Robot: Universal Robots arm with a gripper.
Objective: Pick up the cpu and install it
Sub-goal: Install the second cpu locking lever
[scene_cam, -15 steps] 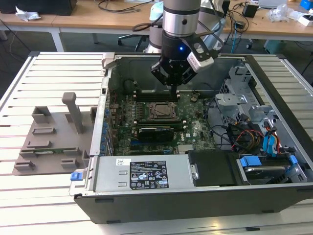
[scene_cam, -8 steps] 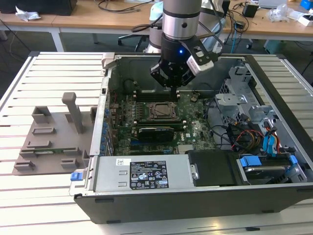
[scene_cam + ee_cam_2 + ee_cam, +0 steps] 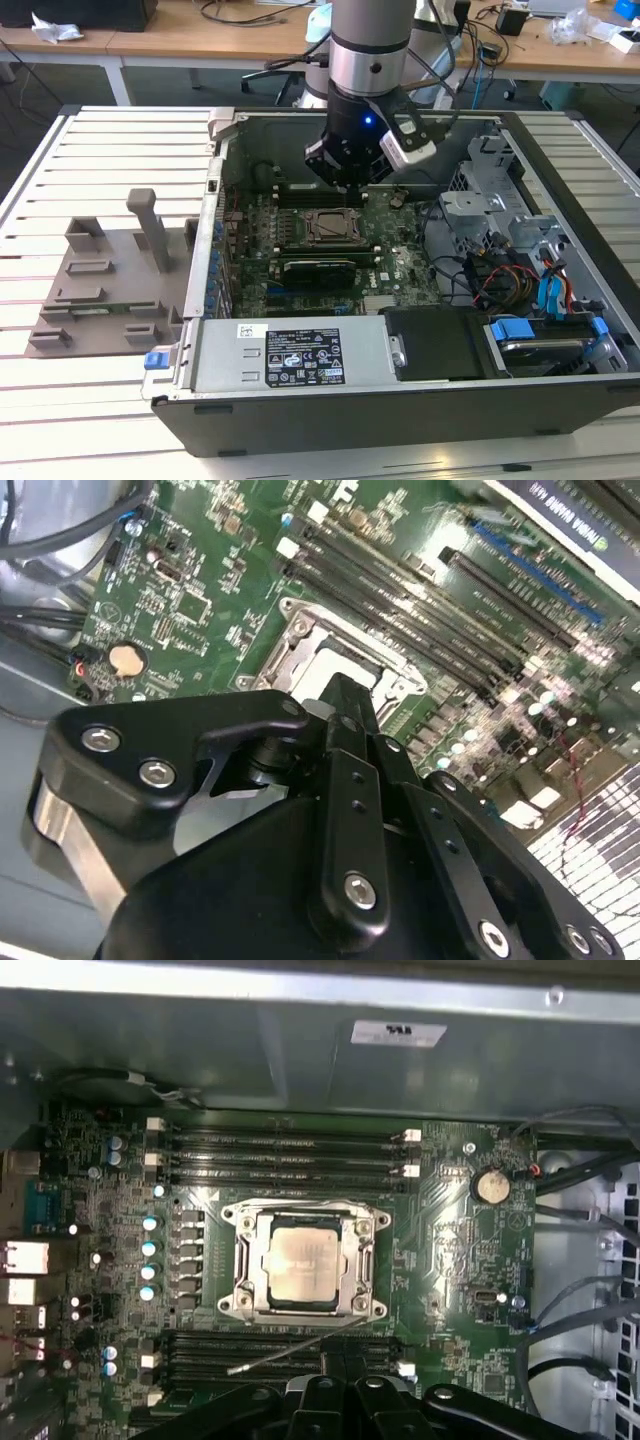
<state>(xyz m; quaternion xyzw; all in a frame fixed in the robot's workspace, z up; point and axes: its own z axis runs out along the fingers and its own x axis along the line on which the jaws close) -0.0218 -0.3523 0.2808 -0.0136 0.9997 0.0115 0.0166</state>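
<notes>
The small flat square silvery-grey cpu (image 3: 303, 1266) lies flat inside the square black-and-metal socket frame (image 3: 236, 1260) on the green motherboard (image 3: 450, 1260), so it looks already seated. The frame's thin wire lever (image 3: 290, 1348) stands loose at the cpu's six o'clock, probably left unlatched for access. The robot's black hand (image 3: 347, 172) hovers above the socket in the open grey computer case (image 3: 300, 400); it is shut and empty.

surface: slatted white table (image 3: 110, 140) | under the arm: open computer case (image 3: 400, 400) | well aside: grey fixture tray (image 3: 105, 290)
</notes>
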